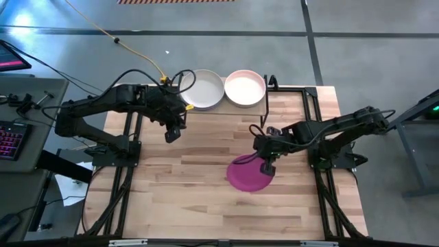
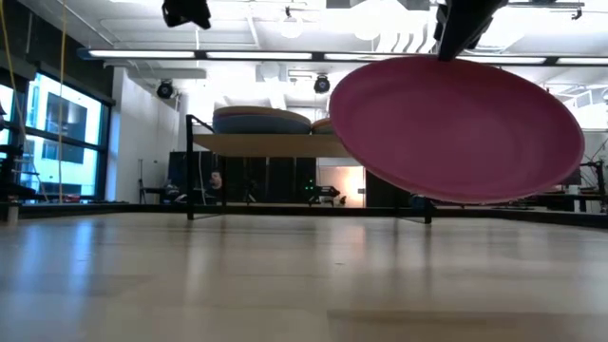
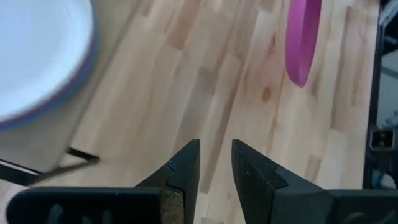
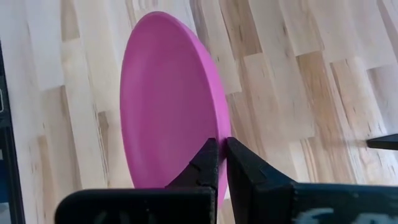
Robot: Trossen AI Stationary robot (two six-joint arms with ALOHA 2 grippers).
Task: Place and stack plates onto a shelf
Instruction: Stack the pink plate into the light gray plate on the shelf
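I see the right gripper (image 1: 267,167) right of frame centre, clamped on the rim of the magenta plate (image 1: 248,174), lifted and tilted. The left gripper (image 1: 173,132), slightly parted, holds nothing. Shelf (image 2: 271,144) beyond carries stacked plates.

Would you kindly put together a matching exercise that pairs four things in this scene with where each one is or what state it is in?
Things:
1. magenta plate
2. left hand
3. cream plate
4. pale pink plate

Places or states:
A. top of the shelf's right-hand stack
B. empty, fingers apart, above bare table
C. pinched at its rim by the right hand, lifted off the table
D. top of the shelf's left-hand stack

Pairs: 1-C, 2-B, 3-D, 4-A
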